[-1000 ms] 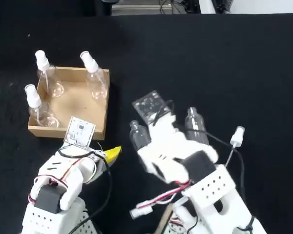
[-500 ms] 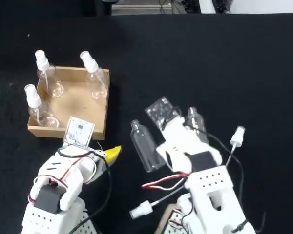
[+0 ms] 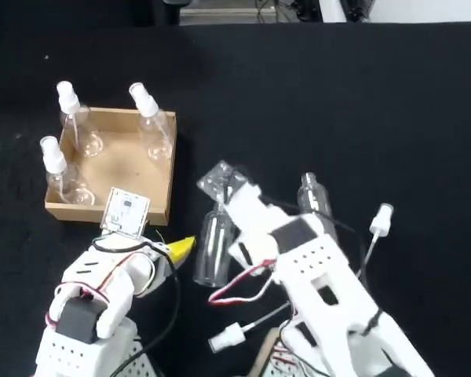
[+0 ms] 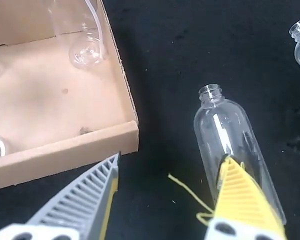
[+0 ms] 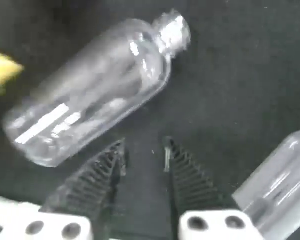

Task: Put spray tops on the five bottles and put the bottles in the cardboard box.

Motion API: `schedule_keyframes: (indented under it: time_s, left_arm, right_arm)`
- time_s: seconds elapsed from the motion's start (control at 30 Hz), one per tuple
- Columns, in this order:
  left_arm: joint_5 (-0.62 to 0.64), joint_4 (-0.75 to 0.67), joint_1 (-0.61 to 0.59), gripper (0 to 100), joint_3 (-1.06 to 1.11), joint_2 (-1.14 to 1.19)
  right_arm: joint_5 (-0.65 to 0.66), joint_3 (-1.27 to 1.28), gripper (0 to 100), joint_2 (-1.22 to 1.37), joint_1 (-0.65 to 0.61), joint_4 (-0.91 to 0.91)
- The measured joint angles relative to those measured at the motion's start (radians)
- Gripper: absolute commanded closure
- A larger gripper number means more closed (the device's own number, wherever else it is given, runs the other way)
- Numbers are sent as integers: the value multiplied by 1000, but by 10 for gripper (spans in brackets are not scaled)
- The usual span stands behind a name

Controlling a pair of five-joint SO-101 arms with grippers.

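Observation:
Three bottles with white spray tops stand in the cardboard box [image 3: 163,177] at the left; its corner [image 4: 125,135] lies just ahead of my left gripper. An uncapped clear bottle [image 3: 211,250] lies on the black table between the arms. My left gripper [image 4: 171,159] is open, its yellow finger [image 4: 237,192] next to this bottle [image 4: 230,132]. My right gripper [image 5: 144,150] hovers beside the lying bottle [image 5: 95,90], fingers narrowly open and holding nothing. A second uncapped bottle [image 3: 314,196] lies to the right.
One loose spray top [image 3: 381,221] with its tube stands right of the right arm. Another spray top [image 3: 228,339] lies near the table's front edge, by the right arm's base. The far half of the black table is free.
The right arm has turned and lowered its gripper beside the left uncapped bottle. That bottle has swung round and shifted toward the left gripper. The left arm has kept still.

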Motion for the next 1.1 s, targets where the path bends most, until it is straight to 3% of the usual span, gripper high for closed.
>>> schedule_keyframes:
  time_s: [0.17, 0.27, 0.47, 0.67, 0.87, 1.1]
  left_arm:
    - [0, 0, 0, 700, 0, 0]
    - [0, 0, 3, 700, 0, 0]
    - [0, -9, 80, 700, -38, 161]
    - [0, -121, 155, 700, -118, 425]
    - [0, -183, 232, 700, -203, 612]
    - [0, -215, 305, 700, -350, 812]
  right_arm:
    - [-75, -132, 900, -37, -84, 141]
    - [-112, -212, 900, -98, -68, 210]
    - [-118, -285, 900, -137, 221, 258]
    - [-63, -221, 900, -137, 520, 236]
    - [80, -141, 900, -137, 756, 135]
    - [103, -104, 900, -137, 984, 126]
